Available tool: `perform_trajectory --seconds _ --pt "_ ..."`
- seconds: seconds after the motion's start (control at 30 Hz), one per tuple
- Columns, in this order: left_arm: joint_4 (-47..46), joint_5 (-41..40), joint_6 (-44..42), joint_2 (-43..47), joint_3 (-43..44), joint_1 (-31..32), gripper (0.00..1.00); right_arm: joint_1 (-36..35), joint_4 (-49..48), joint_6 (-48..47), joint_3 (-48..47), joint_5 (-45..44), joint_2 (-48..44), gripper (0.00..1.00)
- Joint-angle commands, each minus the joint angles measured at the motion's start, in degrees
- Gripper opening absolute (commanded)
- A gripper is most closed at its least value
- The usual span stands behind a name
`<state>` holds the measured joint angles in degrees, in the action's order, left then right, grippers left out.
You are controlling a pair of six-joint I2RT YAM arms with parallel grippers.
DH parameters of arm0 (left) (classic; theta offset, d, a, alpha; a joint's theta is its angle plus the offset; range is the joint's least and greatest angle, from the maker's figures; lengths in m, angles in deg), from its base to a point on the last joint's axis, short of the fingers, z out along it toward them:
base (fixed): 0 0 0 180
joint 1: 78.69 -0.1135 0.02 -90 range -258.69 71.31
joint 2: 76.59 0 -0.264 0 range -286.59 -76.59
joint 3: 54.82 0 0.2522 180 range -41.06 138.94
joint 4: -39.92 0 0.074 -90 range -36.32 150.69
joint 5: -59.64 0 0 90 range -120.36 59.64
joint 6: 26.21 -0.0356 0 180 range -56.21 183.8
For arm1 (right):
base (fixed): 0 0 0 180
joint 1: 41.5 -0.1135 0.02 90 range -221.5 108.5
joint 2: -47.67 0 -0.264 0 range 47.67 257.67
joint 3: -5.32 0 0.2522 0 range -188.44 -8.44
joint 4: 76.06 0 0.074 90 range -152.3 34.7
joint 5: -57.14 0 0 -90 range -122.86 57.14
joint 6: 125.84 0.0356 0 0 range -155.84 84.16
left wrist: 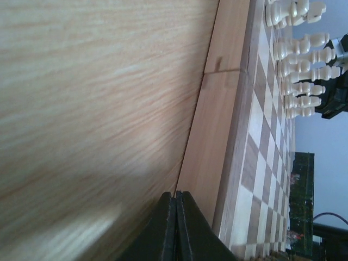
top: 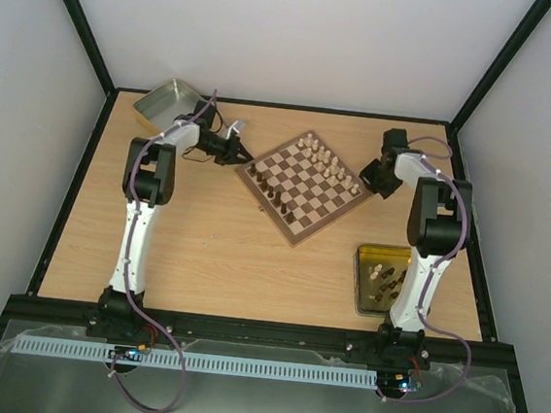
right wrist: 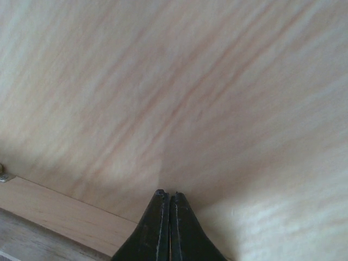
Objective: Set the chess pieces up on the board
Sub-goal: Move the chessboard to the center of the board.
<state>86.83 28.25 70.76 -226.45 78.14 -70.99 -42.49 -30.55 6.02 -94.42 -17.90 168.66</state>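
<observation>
1. The board lies flat on the table, in its middle toward the far edge. It is turned cornerwise: one corner points at the far edge, the opposite one at the near edge.
2. Cream chess pieces stand upright in rows along the board's far-right side. Dark chess pieces stand along its near-left side. Both rows run slantwise to the table's edges.
3. More pieces, cream and dark, lie in the yellow-gold tin near the table's near-right corner, beside the right arm.
4. A silver tin sits at the far-left corner.
5. The left gripper is at the board's left corner, pointing toward it. Its jaws are pressed together with nothing between them. Its wrist view shows the fingers meeting just beside the board's rim.
6. The right gripper is just beside the board's right corner, jaws likewise closed and empty. Its wrist view shows the fingers together over bare wood.
</observation>
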Motion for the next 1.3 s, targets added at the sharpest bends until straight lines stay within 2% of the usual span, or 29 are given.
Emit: perform_trajectory --seconds 0.0,0.23,0.63,1.03,1.27 --pt "8.5 -0.7 -5.8 2.8 -3.3 -1.9 0.02 -3.0 5.2 -0.3 6.9 0.9 -1.9 0.02" --pt "17.9 -3.5 -15.8 6.3 -8.4 -5.3 0.02 -8.0 5.1 0.1 14.7 1.3 -8.7 0.02" --pt "20.6 -11.0 -26.4 17.8 -26.2 -9.5 0.02 -22.2 4.0 5.5 28.4 2.1 -21.6 0.02" --pt "16.9 -21.5 -29.5 27.1 -38.3 -10.7 0.02 -38.1 2.3 15.8 37.9 -0.1 -30.3 0.02" --pt "15.2 -25.0 -29.5 31.1 -41.7 -11.6 0.02 -43.3 3.8 19.6 42.1 -1.1 -36.2 0.02"
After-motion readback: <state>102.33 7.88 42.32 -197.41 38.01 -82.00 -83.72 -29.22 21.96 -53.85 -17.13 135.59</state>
